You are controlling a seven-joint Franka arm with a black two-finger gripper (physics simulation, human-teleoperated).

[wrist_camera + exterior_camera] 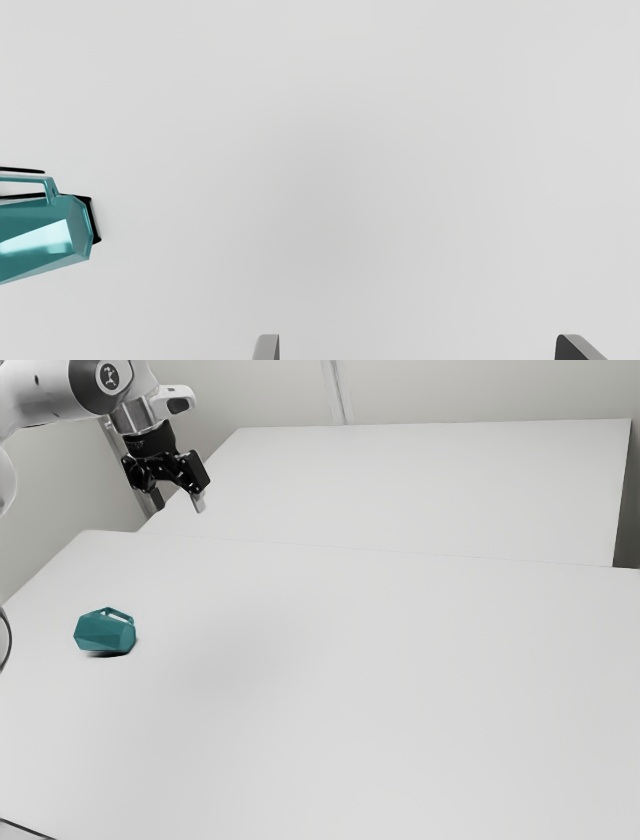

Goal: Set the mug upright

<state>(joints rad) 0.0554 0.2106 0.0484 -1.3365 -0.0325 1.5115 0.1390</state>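
Observation:
A teal faceted mug (105,632) lies on its side on the white table, toward the exterior view's left, with its handle on the upper side. My gripper (178,507) hangs high above the table and well apart from the mug. In the wrist view part of the mug (40,235) appears, its flat end and handle visible and the rest cut off by the picture's edge. There my gripper (417,347) stands open, fingers wide apart and nothing between them.
The white tabletop (380,690) extends around the mug. A second white surface (430,485) lies beyond it, against a pale wall. Thin dark cable-like lines (27,829) run at the exterior view's left edge.

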